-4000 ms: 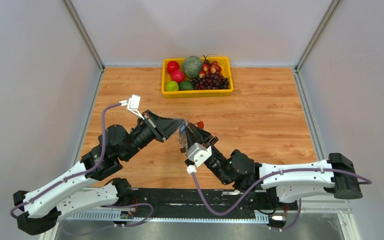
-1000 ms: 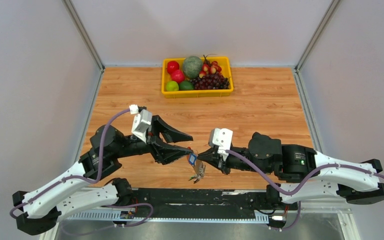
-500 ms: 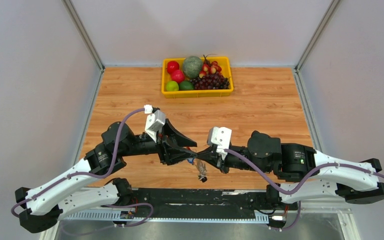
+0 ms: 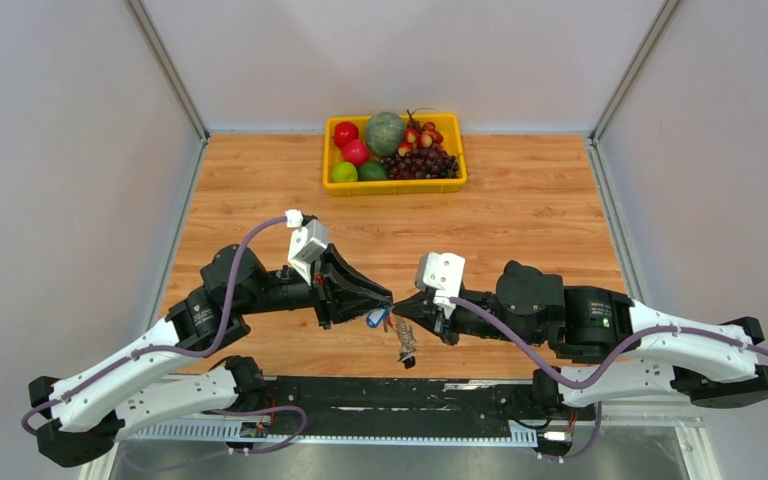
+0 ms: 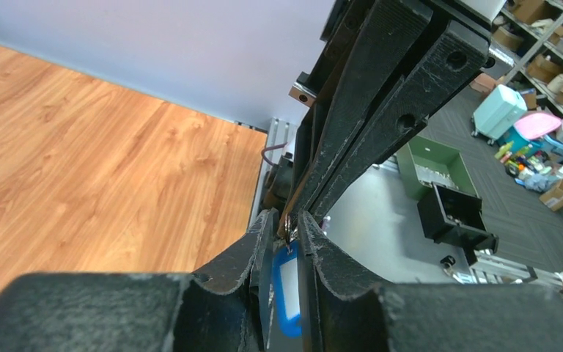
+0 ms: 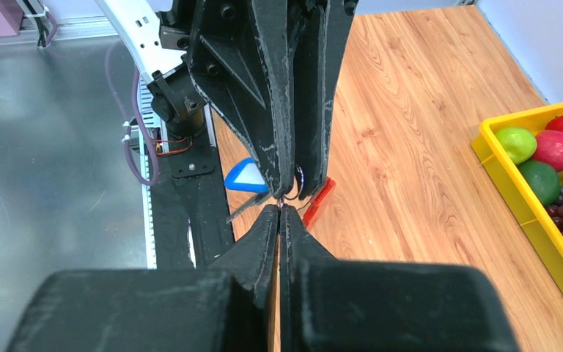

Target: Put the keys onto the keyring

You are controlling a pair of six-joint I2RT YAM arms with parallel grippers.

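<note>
My left gripper (image 4: 384, 304) and right gripper (image 4: 401, 311) meet tip to tip above the table's near edge. In the right wrist view my right gripper (image 6: 280, 210) is shut on the thin silver keyring (image 6: 300, 176). The left fingers (image 6: 275, 110) come from the top of that view and close in on the ring from the other side. The blue key (image 6: 248, 178) and the red key (image 6: 318, 203) hang beside the tips. In the left wrist view my left gripper (image 5: 287, 233) is nearly shut, and the blue key (image 5: 286, 287) shows in the gap. The grey charm (image 4: 406, 346) dangles below.
A yellow tray (image 4: 330, 186) of fruit stands at the back of the wooden table (image 4: 520, 230). It also shows at the right of the right wrist view (image 6: 500, 163). The black rail (image 4: 380, 392) of the arm bases lies just under the charm.
One second ago my left gripper was open beside the hanging keys. It has since moved right and nearly shut at the right gripper's tip. The right arm has barely moved.
</note>
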